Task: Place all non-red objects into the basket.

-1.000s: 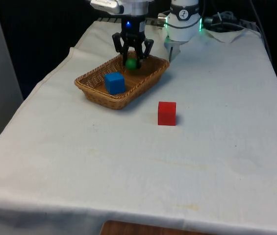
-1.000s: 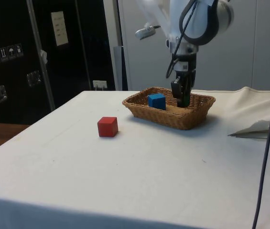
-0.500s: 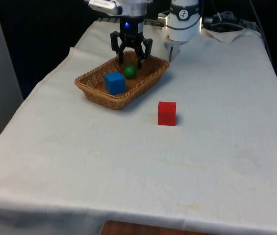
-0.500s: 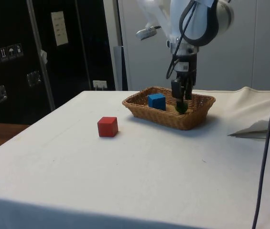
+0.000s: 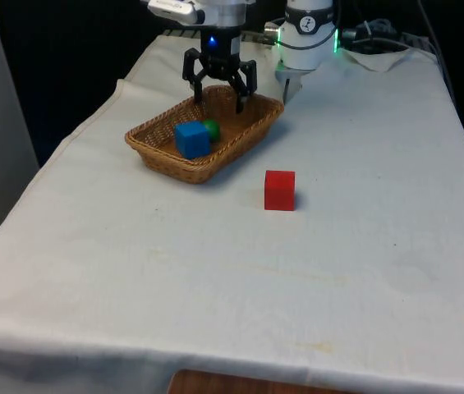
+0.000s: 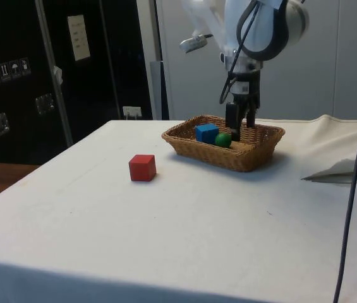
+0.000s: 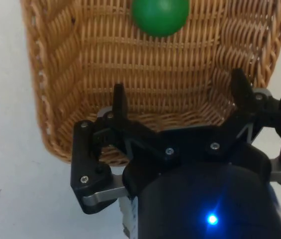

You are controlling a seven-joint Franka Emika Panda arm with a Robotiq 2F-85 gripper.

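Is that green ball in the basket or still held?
In the basket: the green ball lies beside the blue cube, and the open gripper is above.

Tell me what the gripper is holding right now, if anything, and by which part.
Nothing. The gripper is open above the basket, and the green ball lies free inside it.

Green ball (image 5: 210, 128) released, now rolled up against blue cube (image 5: 190, 139) in basket (image 5: 252, 131). Gripper (image 5: 219, 92) still low over basket's far end, fingers spread, nothing between them.
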